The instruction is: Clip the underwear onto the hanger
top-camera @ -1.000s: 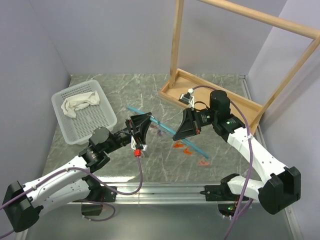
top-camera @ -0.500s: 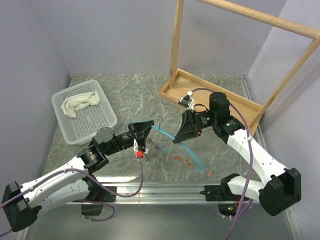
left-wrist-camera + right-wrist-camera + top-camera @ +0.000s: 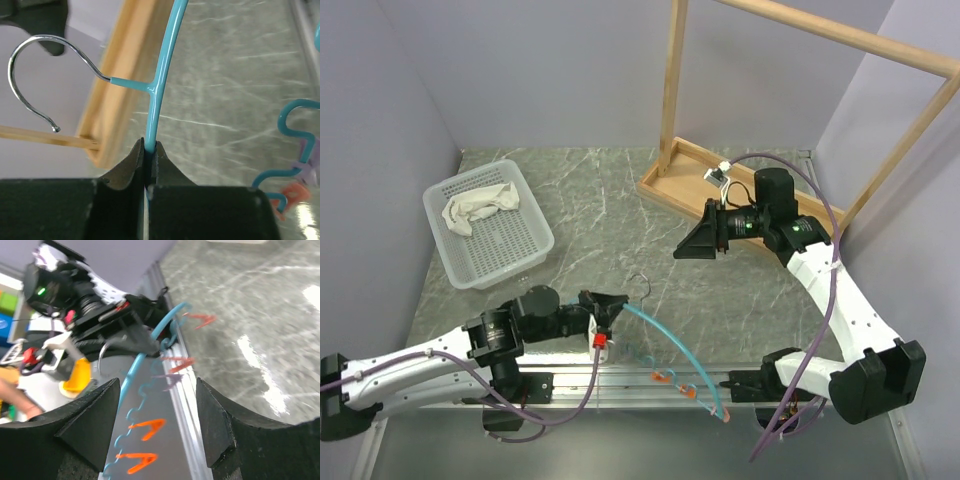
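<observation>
The teal hanger (image 3: 672, 345) hangs over the table's near edge, its metal hook (image 3: 638, 284) pointing away from the arms and its orange clips (image 3: 660, 377) dangling below the arc. My left gripper (image 3: 610, 306) is shut on the hanger's bar just below the hook stem; the left wrist view shows the thin teal bar (image 3: 161, 65) pinched between my jaws (image 3: 150, 147). My right gripper (image 3: 692, 246) stands open and empty above the table's middle, apart from the hanger (image 3: 131, 374), which shows far beyond its fingers (image 3: 157, 386). The white underwear (image 3: 478, 205) lies crumpled in the basket.
The white perforated basket (image 3: 535, 240) sits at the left of the marbled table. The big wooden rack frame (image 3: 672, 90) stands at the back right, its tray base (image 3: 760, 190) just behind my right wrist. A metal rail (image 3: 650, 378) runs along the near edge.
My right gripper has let go of the hanger, opened and drawn back toward the rack. My left gripper has closed on the hanger and pulled it toward the near edge.
</observation>
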Controlling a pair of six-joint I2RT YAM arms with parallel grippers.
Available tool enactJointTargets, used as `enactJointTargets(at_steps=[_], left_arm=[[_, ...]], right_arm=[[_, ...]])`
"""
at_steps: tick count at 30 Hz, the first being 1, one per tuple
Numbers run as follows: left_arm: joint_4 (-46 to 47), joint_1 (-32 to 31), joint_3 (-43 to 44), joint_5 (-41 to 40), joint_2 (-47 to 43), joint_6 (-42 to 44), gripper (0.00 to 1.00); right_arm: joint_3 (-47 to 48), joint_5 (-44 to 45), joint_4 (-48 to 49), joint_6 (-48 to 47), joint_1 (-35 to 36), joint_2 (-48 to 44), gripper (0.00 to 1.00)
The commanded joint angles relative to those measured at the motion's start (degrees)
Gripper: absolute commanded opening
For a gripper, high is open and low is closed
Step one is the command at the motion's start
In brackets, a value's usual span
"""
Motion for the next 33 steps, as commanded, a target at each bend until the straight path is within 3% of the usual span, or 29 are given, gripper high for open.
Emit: enactJointTargets(at_steps=[1, 2, 16, 33], left_arm=[[-3.4, -7.1, 0.2, -9.6, 0.3, -10.9, 0.01], [-3.8, -8.8, 0.7, -15.1, 1.5, -12.2, 0.01], [-19.3, -12.8, 9.6, -20.1, 9.9, -30.2, 0.0], [-22.6, -15.0, 10.9, -19.4, 17.6, -32.3, 0.0]], right_arm=[[1.9, 4.8, -5.2, -7.7, -0.4, -0.7, 0.69], [1.8, 5.2, -5.5, -8.1, -0.4, -0.8, 0.7], [1.7, 7.8, -7.7, -10.9, -2.6, -2.9, 0.71], [2.0, 8.0, -7.6, -11.3, -4.4, -2.2, 0.72]])
